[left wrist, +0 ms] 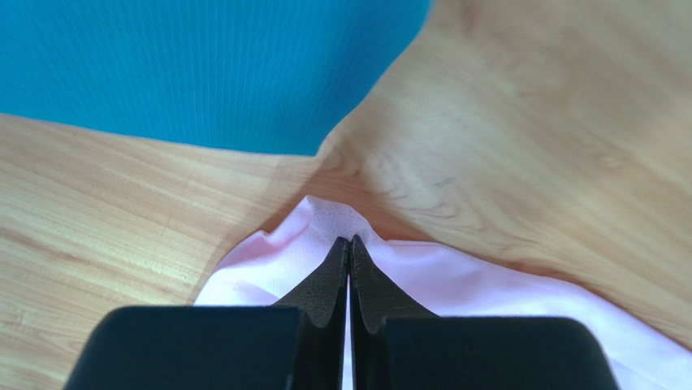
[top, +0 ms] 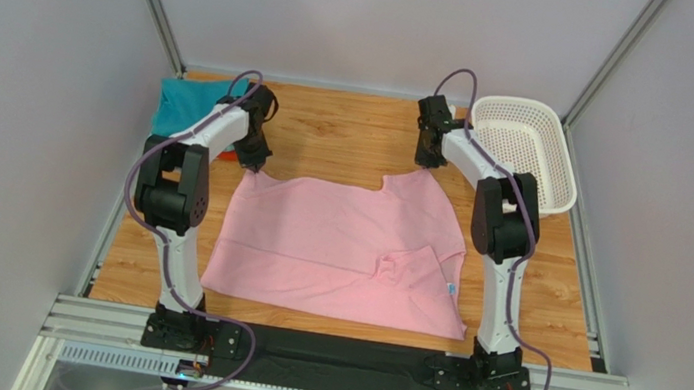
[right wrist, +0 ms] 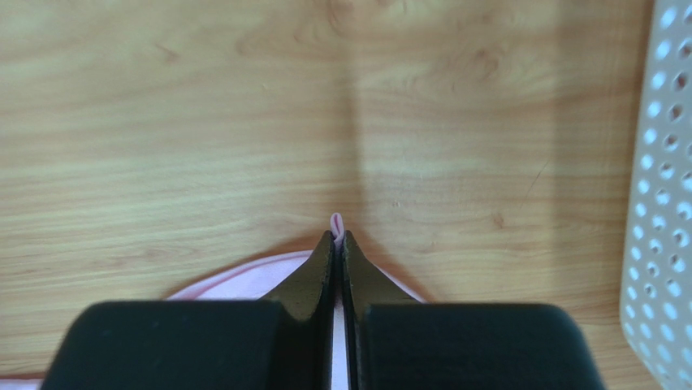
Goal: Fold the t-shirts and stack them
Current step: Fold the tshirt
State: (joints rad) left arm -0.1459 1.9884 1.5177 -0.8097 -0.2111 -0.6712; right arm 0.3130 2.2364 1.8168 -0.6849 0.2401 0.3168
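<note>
Pinching two corners of the pink t-shirt (top: 334,249), left gripper (left wrist: 349,244) and right gripper (right wrist: 337,237) are both clamped on cloth; the shirt lies left of the basket (top: 564,188), long axis crosswise, its bulk seemingly trailing behind both claws

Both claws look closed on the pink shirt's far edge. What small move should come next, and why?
Probably raise both claws together a little, to start folding that edge toward the near hem. The left claw and right claw each pinch a far corner of the pink t-shirt, which lies on the table, its near side already folded inward. An even lift should keep the fold straight.
</note>
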